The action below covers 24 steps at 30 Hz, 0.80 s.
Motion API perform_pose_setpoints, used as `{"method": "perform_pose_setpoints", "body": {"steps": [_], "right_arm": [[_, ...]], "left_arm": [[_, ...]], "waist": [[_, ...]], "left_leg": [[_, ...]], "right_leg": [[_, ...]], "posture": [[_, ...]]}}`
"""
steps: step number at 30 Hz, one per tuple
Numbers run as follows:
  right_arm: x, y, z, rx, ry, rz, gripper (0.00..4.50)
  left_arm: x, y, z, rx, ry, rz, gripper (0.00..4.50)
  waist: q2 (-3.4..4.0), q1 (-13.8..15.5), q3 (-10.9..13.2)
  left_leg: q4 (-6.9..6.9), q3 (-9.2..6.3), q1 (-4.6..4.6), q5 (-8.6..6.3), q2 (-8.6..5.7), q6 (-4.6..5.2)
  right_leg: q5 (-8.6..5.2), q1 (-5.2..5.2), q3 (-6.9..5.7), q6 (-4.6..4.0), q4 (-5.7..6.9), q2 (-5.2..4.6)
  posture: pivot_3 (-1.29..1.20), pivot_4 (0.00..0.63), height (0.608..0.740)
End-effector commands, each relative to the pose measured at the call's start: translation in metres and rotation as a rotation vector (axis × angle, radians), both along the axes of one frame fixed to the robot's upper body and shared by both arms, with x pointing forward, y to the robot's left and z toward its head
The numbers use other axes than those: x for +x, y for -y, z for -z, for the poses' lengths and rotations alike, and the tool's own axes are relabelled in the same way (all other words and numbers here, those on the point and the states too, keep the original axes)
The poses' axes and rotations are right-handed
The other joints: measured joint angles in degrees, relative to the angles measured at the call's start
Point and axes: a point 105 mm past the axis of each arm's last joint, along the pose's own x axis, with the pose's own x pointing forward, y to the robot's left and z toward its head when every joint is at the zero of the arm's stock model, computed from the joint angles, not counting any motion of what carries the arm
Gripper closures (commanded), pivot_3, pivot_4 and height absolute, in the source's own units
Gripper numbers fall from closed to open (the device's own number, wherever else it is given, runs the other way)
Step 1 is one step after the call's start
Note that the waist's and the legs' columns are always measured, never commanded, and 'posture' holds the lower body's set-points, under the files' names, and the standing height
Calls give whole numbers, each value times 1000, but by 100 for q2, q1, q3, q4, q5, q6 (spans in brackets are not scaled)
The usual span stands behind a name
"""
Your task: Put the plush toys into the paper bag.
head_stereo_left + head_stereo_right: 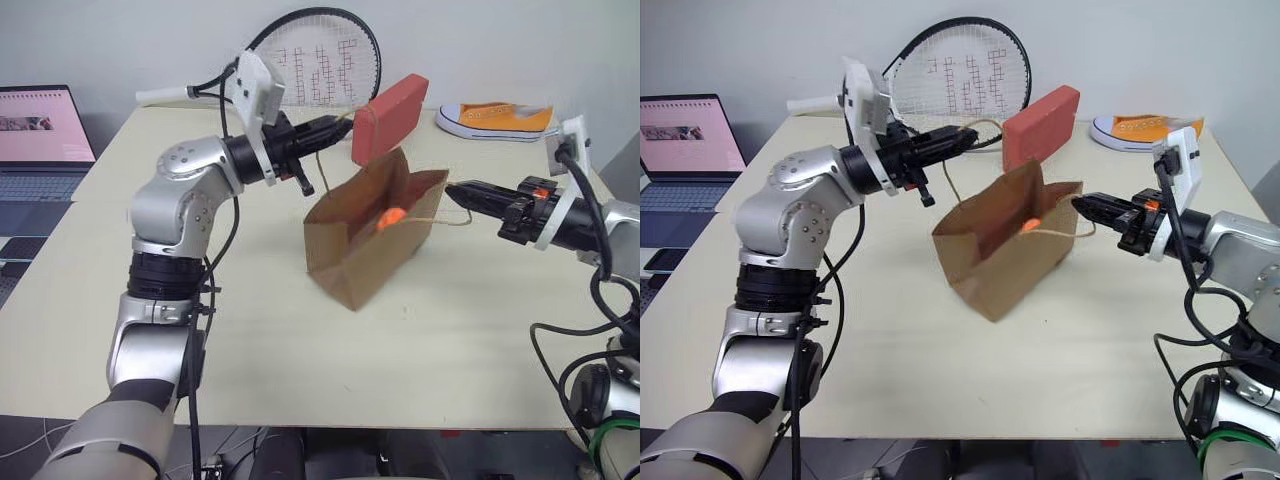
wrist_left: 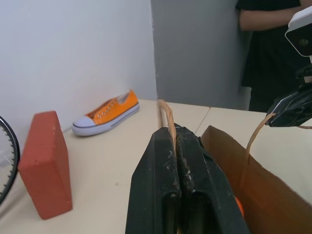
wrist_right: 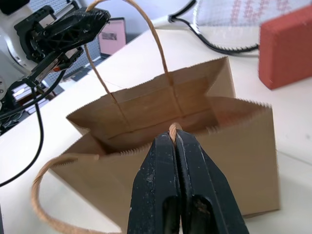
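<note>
- Bag [image 1: 365, 235]: hangs open just over the table [image 1: 300, 360], mouth spread between the two grippers.
- Left gripper [image 1: 338, 124]: closed on the bag's far handle [image 1: 958, 160], held above the table beside the red block [image 1: 388, 117].
- Right gripper [image 1: 1082, 205]: closed on the near handle [image 3: 172, 128], just beside the bag's rim.
- Carrot toy [image 1: 392, 217]: orange, lying inside the bag; only part of it shows.
- Sneaker [image 1: 497, 120]: on the table's far corner, well apart from the bag.
- Racket [image 1: 315, 60]: leans at the table's far edge, behind the block.
- Laptop [image 1: 40, 140]: open, off the table's left side.
</note>
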Motion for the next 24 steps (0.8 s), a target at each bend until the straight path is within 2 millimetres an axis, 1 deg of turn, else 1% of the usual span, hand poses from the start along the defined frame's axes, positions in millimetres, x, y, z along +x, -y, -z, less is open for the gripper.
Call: {"method": "perform_pose_setpoints", "body": {"steps": [1,10,16,20,21,22,24], "right_arm": [[-3,4,-14,12,51,4,4450],[6,5,-11,39,53,56,4450],[11,-1,-6,42,41,70,4450],[15,2,-5,41,56,111,4450],[15,2,-7,46,63,114,4068],[15,3,-9,50,69,114,3902],[16,3,-12,56,81,119,3243]], "left_arm": [[-3,9,-19,-9,74,23,4500],[11,18,-23,-5,84,29,4500],[17,20,-9,51,71,54,4500],[18,19,-2,63,50,63,4500],[17,18,-4,62,52,71,4071],[15,17,-5,61,53,77,3915],[12,13,-9,60,61,86,3321]], "waist": [[0,0,0],[0,-3,0],[0,-6,0],[0,0,0],[0,0,0],[0,0,0],[0,-6,0]], "left_leg": [[0,0,0,0,0,0],[0,0,-1,0,0,0],[-1,1,0,0,0,0],[-1,-1,-3,0,0,0],[-1,-1,-4,0,0,0],[-1,0,-4,0,0,0],[-2,-1,-3,0,0,0]], "right_leg": [[0,0,0,0,0,0],[0,0,0,1,-1,0],[0,-1,0,1,-1,0],[0,-2,-1,1,0,0],[0,-3,0,1,-1,0],[0,-3,0,1,-1,0],[0,-3,-1,1,0,0]], "posture": [[0,150,740],[0,150,740],[0,150,740],[0,150,740],[0,150,740],[0,150,740],[0,150,740]]}}
